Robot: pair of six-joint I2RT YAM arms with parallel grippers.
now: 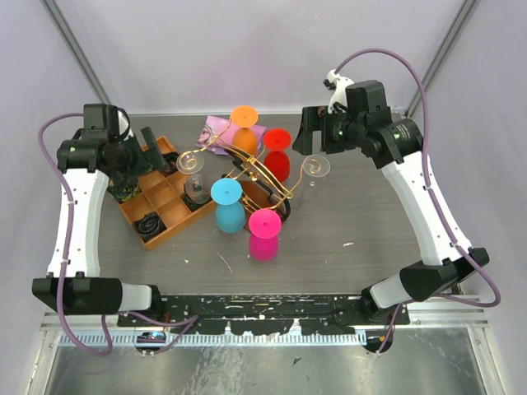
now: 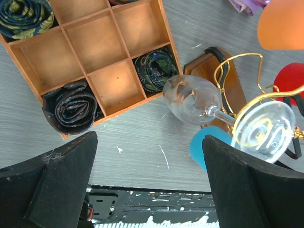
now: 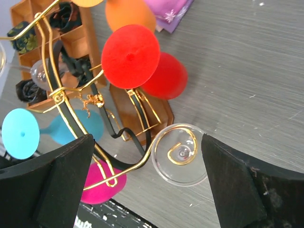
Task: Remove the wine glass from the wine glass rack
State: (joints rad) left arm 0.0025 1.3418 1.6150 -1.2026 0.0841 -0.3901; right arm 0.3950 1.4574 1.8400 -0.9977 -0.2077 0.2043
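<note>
The gold wire wine glass rack [image 1: 247,167] stands mid-table on its brown wooden base [image 3: 161,113]. Coloured glasses hang upside down from it: orange [image 1: 243,116], red [image 1: 277,138], blue [image 1: 226,192] and pink [image 1: 265,223]. A clear wine glass [image 1: 315,167] hangs from the right scroll, its foot [image 3: 180,159] just ahead of my open right gripper [image 3: 147,185]. Another clear wine glass [image 2: 192,99] hangs at the left end, its foot [image 2: 263,124] caught in the scroll. My left gripper [image 2: 149,183] is open beside it, empty, above the table.
An orange compartment tray [image 1: 156,216] lies left of the rack, with rolled ties [image 2: 73,108] in some cells. A purple cloth [image 1: 216,125] lies behind the rack. The black rail [image 1: 263,306] runs along the near table edge.
</note>
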